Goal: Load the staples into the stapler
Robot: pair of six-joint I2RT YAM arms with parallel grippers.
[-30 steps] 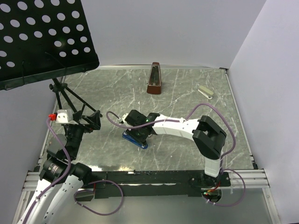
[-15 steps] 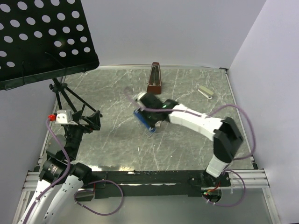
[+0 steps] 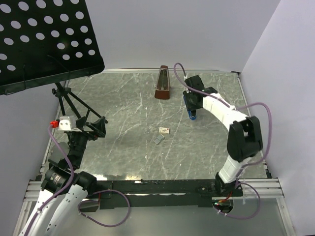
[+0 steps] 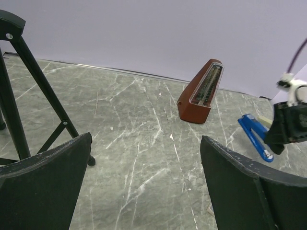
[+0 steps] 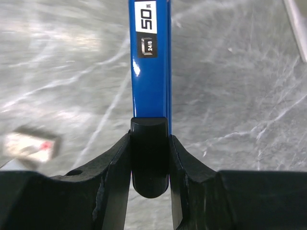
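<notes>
1. Right of centre near the back of the marble table (image 3: pixel 123 162), the right gripper (image 5: pixel 149 143) is holding the blue stapler (image 5: pixel 149 72), its fingers clamped on the stapler's black rear end.
2. In the left wrist view the stapler is hanging tilted, nose down toward the table, near the brown metronome (image 4: pixel 201 93). Whether the nose is touching the marble, I cannot tell.
3. The staples (image 3: pixel 164 130) are lying in their small whitish box near the table's middle, well apart from the stapler. A tiny silvery-grey piece (image 3: pixel 158 140) is sitting just beside the box; it is probably a staple strip, though too small to be sure.
4. The left gripper (image 4: pixel 144 191) is hovering high at the left side, close to the legs of the music stand (image 4: pixel 29 91). Its fingers are spread wide apart and gripping nothing.
5. Judging from this, the task is only beginning: the stapler is in hand, but nothing is looking loaded, and no view is showing an open magazine.
6. Opening the stapler, picking up a strip, seating it and closing the stapler are all remaining.
</notes>
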